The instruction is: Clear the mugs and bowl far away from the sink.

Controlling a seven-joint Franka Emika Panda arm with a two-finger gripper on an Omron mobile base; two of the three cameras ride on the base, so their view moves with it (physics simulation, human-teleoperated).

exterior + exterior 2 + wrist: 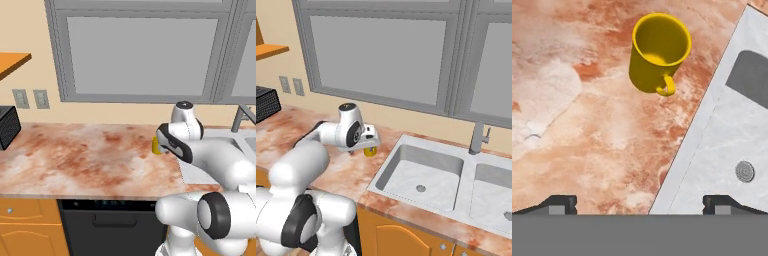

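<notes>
The marbled reddish surface [85,155] ran along the wall under the windows [137,50], with a dishwasher [112,227] below its front edge. The white sink [421,172] was set into its right part, faucet [478,137] at the back. A black appliance [7,127] sat at the far left end. The yellow mug [658,52] stood upright just beside the sink's left rim, glossy, plain, empty, its handle turned toward the claw. The claw [640,202] hung above it with jaws spread wide, pinching nothing; bare surface lay between them. No writing was readable.
</notes>
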